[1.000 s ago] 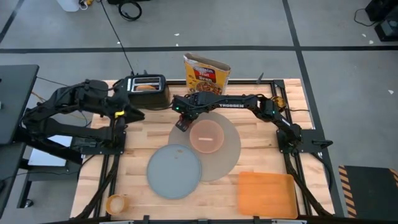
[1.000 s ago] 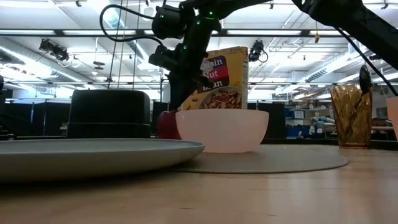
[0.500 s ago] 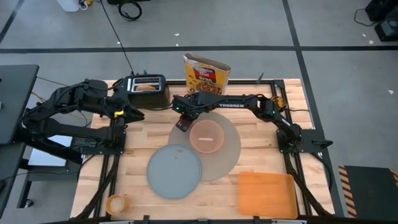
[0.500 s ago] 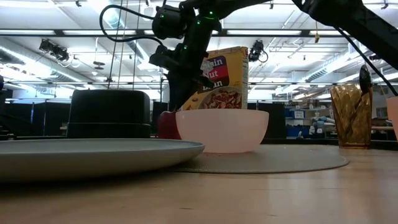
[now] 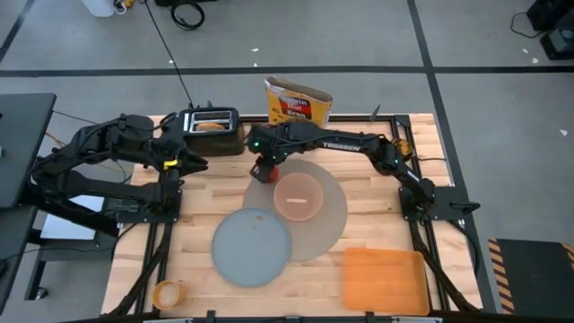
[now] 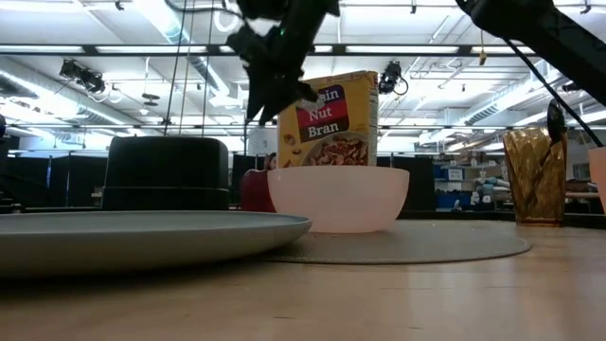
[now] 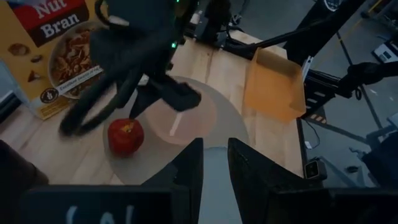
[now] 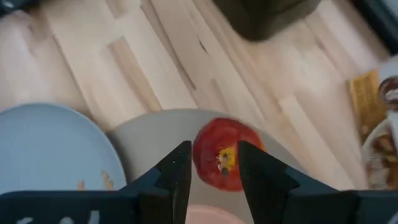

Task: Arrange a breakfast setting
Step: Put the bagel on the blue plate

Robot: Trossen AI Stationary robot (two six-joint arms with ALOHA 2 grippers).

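Wooden slat table (image 5: 377,175); grey concrete floor (image 5: 377,45), possibly workshop.

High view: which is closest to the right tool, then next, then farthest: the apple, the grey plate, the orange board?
From the right tool:
1. Apple, right under it, on the mat's edge.
2. Grey plate, further toward the table's front.
3. Orange board, at the front right corner.
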